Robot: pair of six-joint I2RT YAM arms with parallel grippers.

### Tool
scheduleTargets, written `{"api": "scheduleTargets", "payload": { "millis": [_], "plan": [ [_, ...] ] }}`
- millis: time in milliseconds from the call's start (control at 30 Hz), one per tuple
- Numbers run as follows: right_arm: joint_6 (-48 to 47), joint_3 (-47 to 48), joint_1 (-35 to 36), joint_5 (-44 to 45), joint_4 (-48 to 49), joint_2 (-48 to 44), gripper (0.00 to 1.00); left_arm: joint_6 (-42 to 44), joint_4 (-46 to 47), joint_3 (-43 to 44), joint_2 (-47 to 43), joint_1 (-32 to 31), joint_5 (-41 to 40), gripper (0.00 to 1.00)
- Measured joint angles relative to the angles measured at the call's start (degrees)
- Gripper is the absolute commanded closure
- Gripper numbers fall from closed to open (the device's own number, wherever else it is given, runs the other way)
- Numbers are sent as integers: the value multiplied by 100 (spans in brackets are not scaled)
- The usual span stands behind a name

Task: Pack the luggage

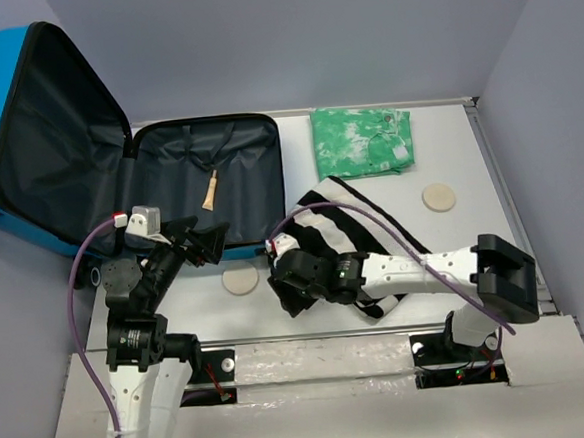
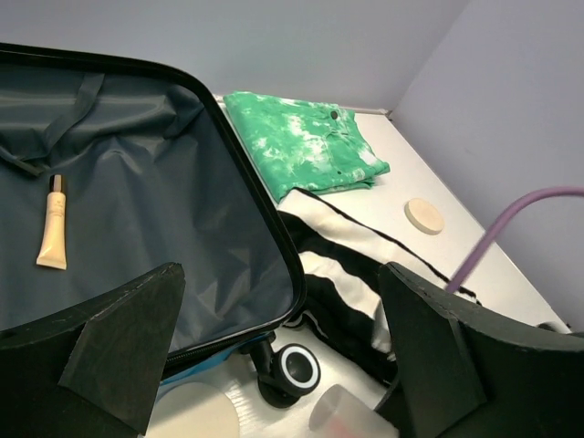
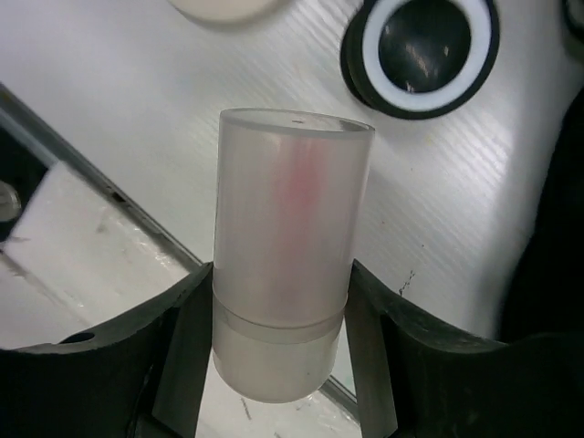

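The blue luggage (image 1: 9, 118) lies open at the left, lid raised, black lining (image 1: 209, 175) showing; it also shows in the left wrist view (image 2: 137, 210). A cream tube (image 1: 210, 193) lies inside on the lining (image 2: 53, 224). My right gripper (image 1: 284, 280) is shut on a frosted translucent cylinder (image 3: 287, 246), held just above the table beside a suitcase wheel (image 3: 424, 50). The cylinder's top shows in the left wrist view (image 2: 351, 415). My left gripper (image 1: 198, 241) is open and empty at the suitcase's near edge (image 2: 283, 338).
A folded green tie-dye garment (image 1: 361, 141) lies at the back right. A black-and-white striped garment (image 1: 343, 225) lies under my right arm. Round cream discs sit at the right (image 1: 438, 198) and near the suitcase front (image 1: 241, 278). Walls close in on three sides.
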Motion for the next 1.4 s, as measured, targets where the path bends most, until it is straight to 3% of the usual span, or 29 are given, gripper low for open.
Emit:
{"api": "scheduleTargets", "payload": {
  "millis": [133, 167, 200, 233, 267, 333, 433, 500, 633, 667, 700, 800, 933, 1100, 1267, 1400],
  "plan": [
    [-345, 920, -26, 160, -297, -260, 63, 0, -2, 0, 2, 0, -4, 1],
    [-496, 1449, -109, 197, -367, -133, 52, 0, -2, 0, 2, 0, -11, 1],
    [-669, 2068, -236, 223, -398, 83, 19, 0, -2, 0, 2, 0, -17, 1],
    [-758, 2474, -356, 229, -308, 249, 6, 0, -4, 0, 2, 0, -26, 1],
    [-835, 2940, -511, 299, -234, 448, 0, 0, -4, 0, 9, 0, -42, 1],
    [-1078, 3936, -872, 476, -262, 883, 0, -4, -2, 0, 31, 61, -313, 1],
    [-1154, 4385, -1292, 553, -48, 1213, 3, -11, -70, 0, 33, 7, -256, 1],
    [-1113, 3921, -1368, 507, 90, 1117, 10, -17, -81, 0, 26, 2, -245, 1],
    [-973, 2583, -1176, 321, 190, 848, 11, -22, -105, 0, 11, 2, -286, 1],
    [-951, 2415, -1104, 306, 181, 870, 15, -24, -118, 0, -2, 4, -319, 1],
    [-929, 2295, -1054, 304, 164, 911, 25, -28, -133, 0, -13, 4, -356, 1],
    [-911, 2229, -890, 356, 286, 955, 33, -57, -238, 2, -138, 42, -614, 1],
    [-881, 2159, -831, 225, 481, 960, 30, -105, -450, 48, -345, 155, -1174, 1],
    [-815, 2164, -570, 254, 680, 1113, 29, -146, -894, 699, -433, 184, -2439, 1],
    [-662, 2280, -350, 127, 804, 1897, 32, -151, -894, 953, -597, 186, -3401, 1],
    [-608, 2284, -306, 87, 756, 2461, 32, -146, -1036, 861, -673, 184, -3650, 1]
  ]
}}
